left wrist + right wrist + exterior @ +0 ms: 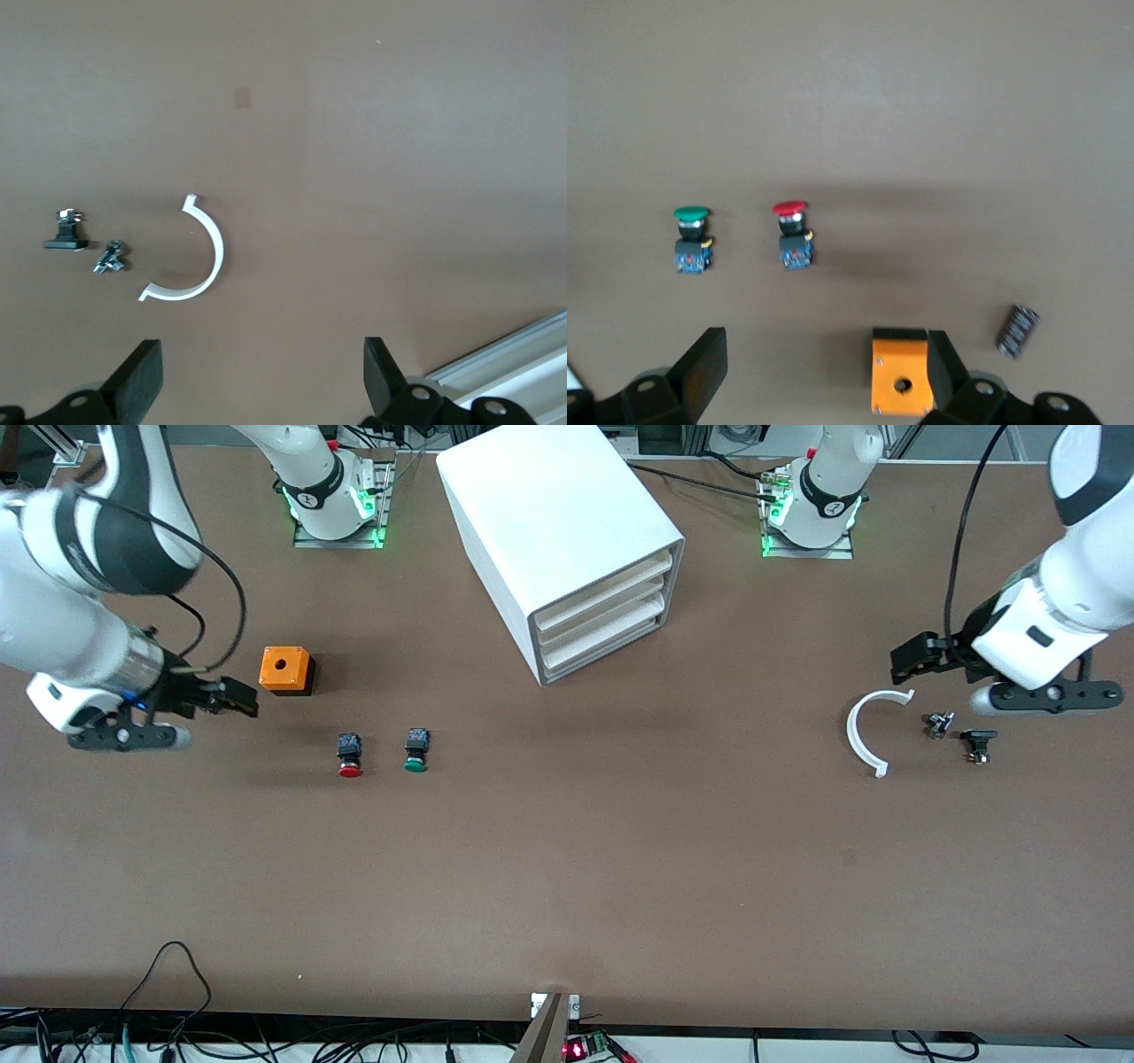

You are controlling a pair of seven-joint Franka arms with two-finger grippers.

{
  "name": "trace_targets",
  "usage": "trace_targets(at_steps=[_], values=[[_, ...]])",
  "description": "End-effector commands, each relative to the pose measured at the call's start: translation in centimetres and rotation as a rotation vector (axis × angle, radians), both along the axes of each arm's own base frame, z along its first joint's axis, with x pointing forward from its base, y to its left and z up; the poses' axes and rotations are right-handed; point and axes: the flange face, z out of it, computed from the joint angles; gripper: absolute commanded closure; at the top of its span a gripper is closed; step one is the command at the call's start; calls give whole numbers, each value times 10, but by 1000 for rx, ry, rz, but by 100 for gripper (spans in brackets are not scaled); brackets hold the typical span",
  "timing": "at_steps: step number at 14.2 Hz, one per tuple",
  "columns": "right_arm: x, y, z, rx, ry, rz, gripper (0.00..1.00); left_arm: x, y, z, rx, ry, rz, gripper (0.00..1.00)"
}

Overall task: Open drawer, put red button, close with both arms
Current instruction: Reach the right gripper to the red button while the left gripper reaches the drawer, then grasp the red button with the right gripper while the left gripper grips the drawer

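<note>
Red button (350, 754) lies on its side, cap toward the front camera; both claws (241, 696) (908, 657) gape empty.

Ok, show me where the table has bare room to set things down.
Free: the wide table stretch nearer the camera than the red button and green button, and between cabinet and white arc. Crowded: around the orange box and small black parts.
</note>
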Motion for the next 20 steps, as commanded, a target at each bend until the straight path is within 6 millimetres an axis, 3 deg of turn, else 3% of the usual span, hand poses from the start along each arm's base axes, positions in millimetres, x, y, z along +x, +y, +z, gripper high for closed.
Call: trace_targets(at_steps=[1,4,8,11,15,17,20], values=[[19,11,-46,14,14,-9,0,7,-11,-17,3,18,-41,0],[23,36,-86,17,42,20,0,21,-27,-77,-90,132,-72,0],[31,56,-136,21,34,46,0,12,-52,-172,-338,351,-18,0],[29,60,-164,18,64,53,0,-14,-77,-243,-558,472,109,0],[11,68,-195,13,53,89,0,-74,-137,-322,-799,514,26,0],[3,70,-206,14,64,97,0,-107,-163,-345,-911,551,65,0],[-11,68,-225,12,46,109,0,-132,-190,-349,-960,590,39,0]])
